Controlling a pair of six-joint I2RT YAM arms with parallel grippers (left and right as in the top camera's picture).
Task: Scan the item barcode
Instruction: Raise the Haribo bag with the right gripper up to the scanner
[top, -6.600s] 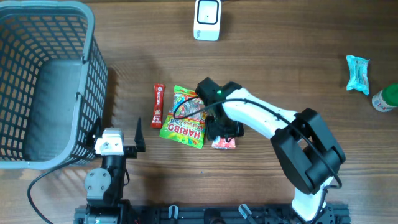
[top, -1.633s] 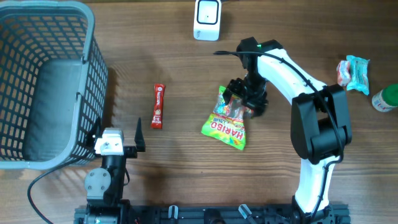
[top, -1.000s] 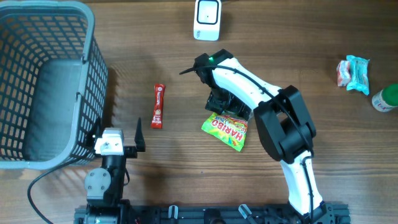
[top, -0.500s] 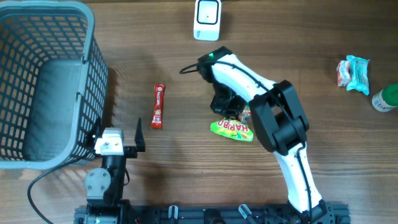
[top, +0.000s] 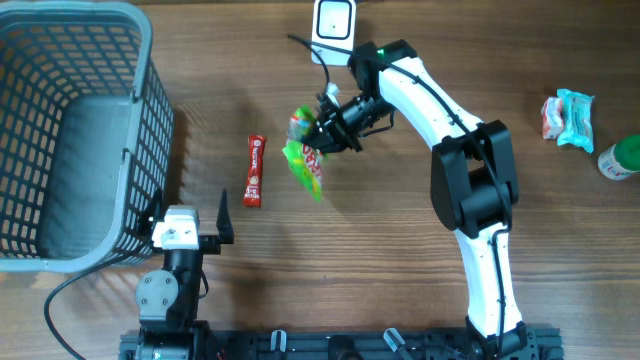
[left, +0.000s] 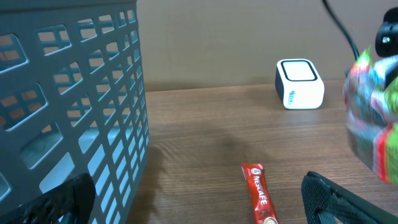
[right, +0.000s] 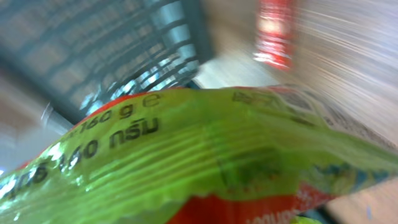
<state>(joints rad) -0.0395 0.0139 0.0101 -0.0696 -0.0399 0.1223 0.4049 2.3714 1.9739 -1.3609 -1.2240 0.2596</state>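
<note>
The item is a green Haribo sweets bag (top: 305, 152), hanging in the air left of centre with my right gripper (top: 328, 125) shut on its upper edge. It is just below and left of the white barcode scanner (top: 333, 30) at the table's far edge. The lower half of the right wrist view is filled by the bag (right: 205, 143), which hides the fingers. In the left wrist view the bag (left: 373, 118) shows blurred at the right, with the scanner (left: 300, 84) behind it. My left gripper (top: 190, 205) rests open beside the basket, holding nothing.
A grey plastic basket (top: 70, 130) fills the left side. A red Nescafe stick (top: 254, 170) lies on the wood between the basket and the bag. At the far right edge lie a teal packet (top: 570, 118) and a green-capped bottle (top: 620, 158).
My right gripper closed on the bag and lifted it off the table, carrying it up and left toward the scanner. The left arm has not moved.
</note>
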